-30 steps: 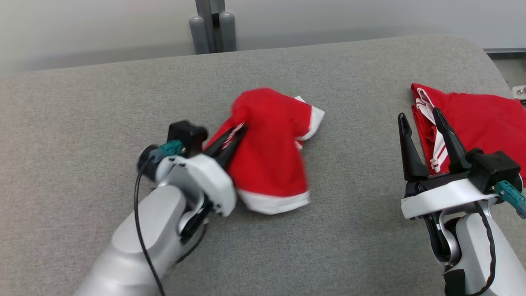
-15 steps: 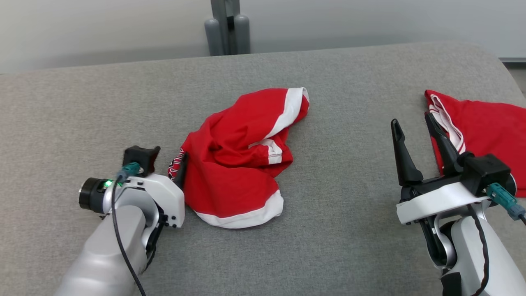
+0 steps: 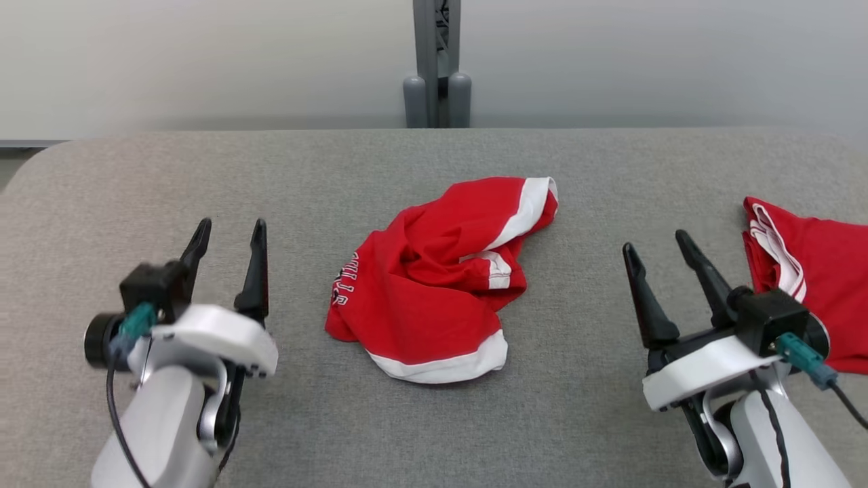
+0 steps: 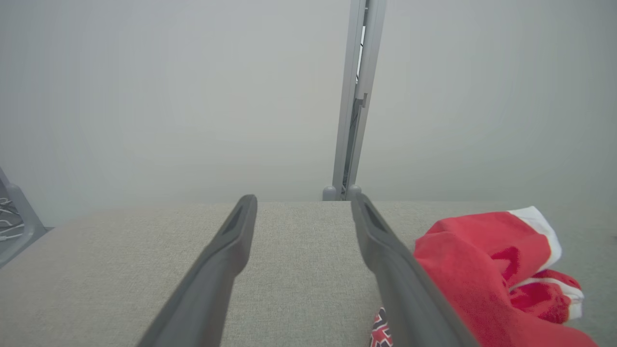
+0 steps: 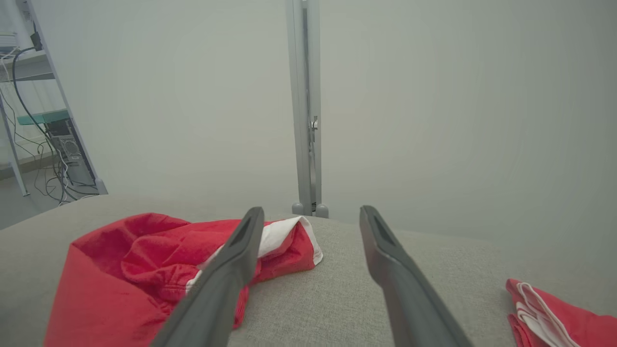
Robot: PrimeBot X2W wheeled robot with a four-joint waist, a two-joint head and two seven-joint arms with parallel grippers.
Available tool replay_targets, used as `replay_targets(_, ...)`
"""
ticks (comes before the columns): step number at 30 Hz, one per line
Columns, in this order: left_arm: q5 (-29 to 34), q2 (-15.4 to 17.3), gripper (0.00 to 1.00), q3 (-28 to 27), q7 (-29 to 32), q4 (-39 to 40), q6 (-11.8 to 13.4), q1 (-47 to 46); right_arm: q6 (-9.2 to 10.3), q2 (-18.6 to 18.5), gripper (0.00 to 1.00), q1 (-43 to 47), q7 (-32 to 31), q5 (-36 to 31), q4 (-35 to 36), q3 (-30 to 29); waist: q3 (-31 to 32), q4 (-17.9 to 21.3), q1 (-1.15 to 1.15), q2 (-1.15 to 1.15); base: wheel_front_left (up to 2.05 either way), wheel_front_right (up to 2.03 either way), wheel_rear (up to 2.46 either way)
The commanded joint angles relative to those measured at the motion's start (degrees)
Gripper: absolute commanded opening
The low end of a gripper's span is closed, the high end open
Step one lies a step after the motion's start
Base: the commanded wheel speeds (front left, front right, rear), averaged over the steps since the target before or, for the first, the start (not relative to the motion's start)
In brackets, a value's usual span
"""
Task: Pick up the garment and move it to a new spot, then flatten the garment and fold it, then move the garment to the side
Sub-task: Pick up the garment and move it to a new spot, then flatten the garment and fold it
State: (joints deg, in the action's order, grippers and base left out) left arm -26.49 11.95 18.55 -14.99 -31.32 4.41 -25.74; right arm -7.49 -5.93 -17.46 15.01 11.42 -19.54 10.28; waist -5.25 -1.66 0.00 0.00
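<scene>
Item: red garment [image 3: 427,291] with white bands and dark lettering, lying crumpled and unheld at the centre of the grey padded table [image 3: 135,190]; a second red garment [image 3: 820,285] lies well apart at 3 o'clock. Left gripper [image 3: 230,227] at 8 o'clock and right gripper [image 3: 654,242] at 4 o'clock of it, both with fingers spread, holding nothing, clear of the cloth. Handling, judged: light, limp knit, not fragile, likely to bunch and drag on the fabric top; the best pinch points appear to be the white-banded hem at its 6 o'clock edge and the white-banded corner at 1 o'clock.
</scene>
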Motion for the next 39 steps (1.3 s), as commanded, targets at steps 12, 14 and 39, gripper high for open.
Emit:
replay_targets(12,11.9,-7.7,1.0,-11.1,-0.2,13.7,-1.5,18.8,-0.02,-0.7,1.0,3.8,0.2,1.0,-1.9,0.2,3.0,-3.4,0.0,0.0,0.0,0.0,0.0)
replay_targets(14,13.0,-8.3,1.0,-11.1,-0.2,14.1,-1.8,19.7,-0.02,-0.6,1.0,3.8,0.2,0.9,-2.0,0.2,3.0,-4.1,0.0,0.0,0.0,0.0,0.0)
replay_targets(39,10.0,-8.9,1.0,-3.5,-0.2,13.6,-0.5,17.0,-0.02,-3.5,1.0,-11.1,0.2,4.8,-23.3,13.3,-3.2,-13.9,0.0,0.0,0.0,0.0,0.0)
